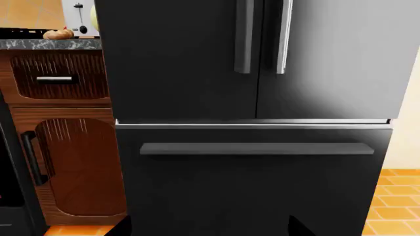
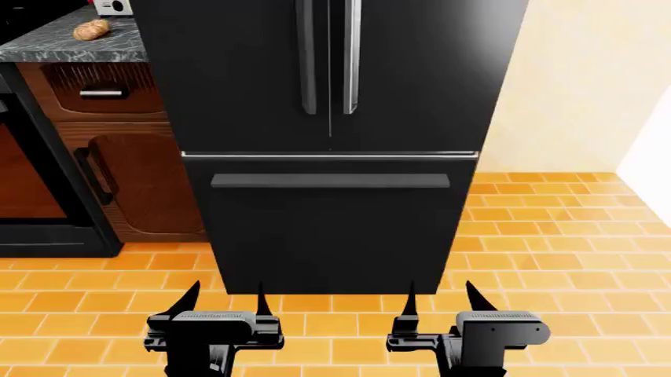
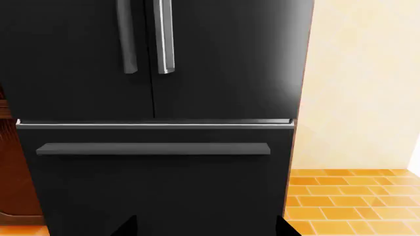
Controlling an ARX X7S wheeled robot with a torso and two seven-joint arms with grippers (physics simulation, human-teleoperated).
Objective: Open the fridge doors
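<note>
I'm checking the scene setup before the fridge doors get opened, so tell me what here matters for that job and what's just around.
For the job:
- fridge doors, both shut
- their vertical bar handles
- left gripper and right gripper, both open, low over the floor

Just around:
- freezer drawer with horizontal handle
- wooden cabinet
- bread roll on the granite counter
- oven

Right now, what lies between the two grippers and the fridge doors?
Head view: only bare orange floor and the black drawer front below the fridge doors. Left gripper and right gripper touch nothing.
</note>
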